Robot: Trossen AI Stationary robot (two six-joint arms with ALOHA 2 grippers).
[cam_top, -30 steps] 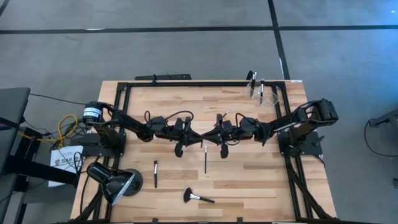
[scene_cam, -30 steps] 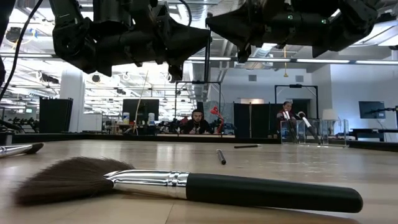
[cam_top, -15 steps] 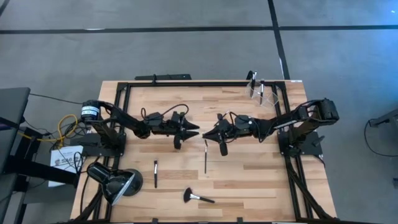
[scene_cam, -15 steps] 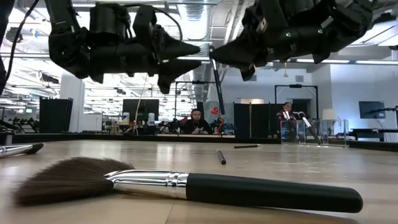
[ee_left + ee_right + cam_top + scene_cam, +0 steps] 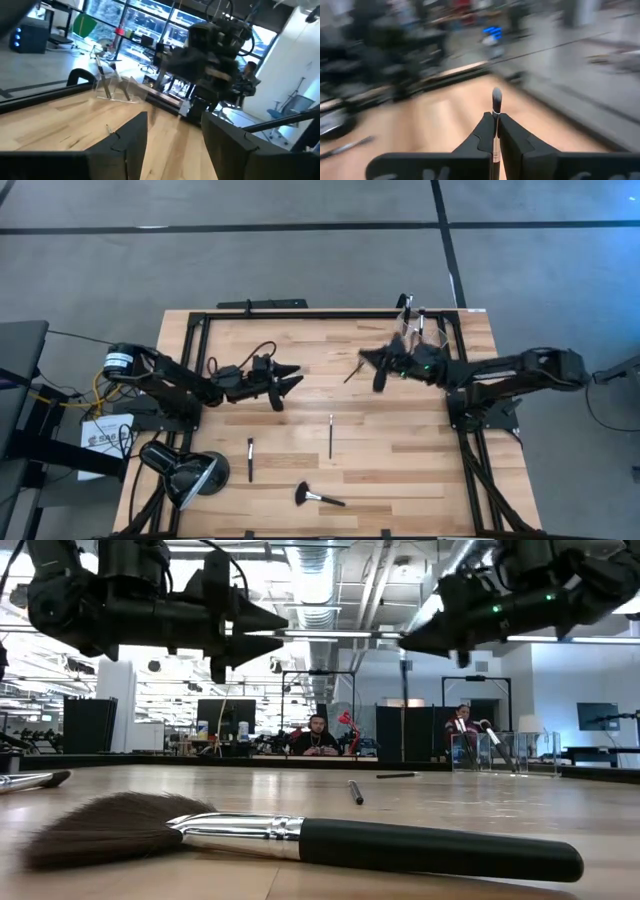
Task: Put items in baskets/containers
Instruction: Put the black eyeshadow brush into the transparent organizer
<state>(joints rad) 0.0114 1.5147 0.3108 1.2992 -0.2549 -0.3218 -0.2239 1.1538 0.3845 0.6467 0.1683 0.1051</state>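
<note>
A wooden counter (image 5: 300, 350) is seen from above. The left gripper (image 5: 287, 376) is held above its left half, jaws apart and empty. The right gripper (image 5: 368, 361) is raised near the clear holder (image 5: 418, 330) at the far right corner, jaws clamped on a thin brush (image 5: 495, 115). A fluffy brush (image 5: 300, 837) and three slim brushes (image 5: 331, 436) are left lying on the counter.

Overhead and tabletop-level cameras share the table (image 5: 300, 350); wrist cameras look past claws.
</note>
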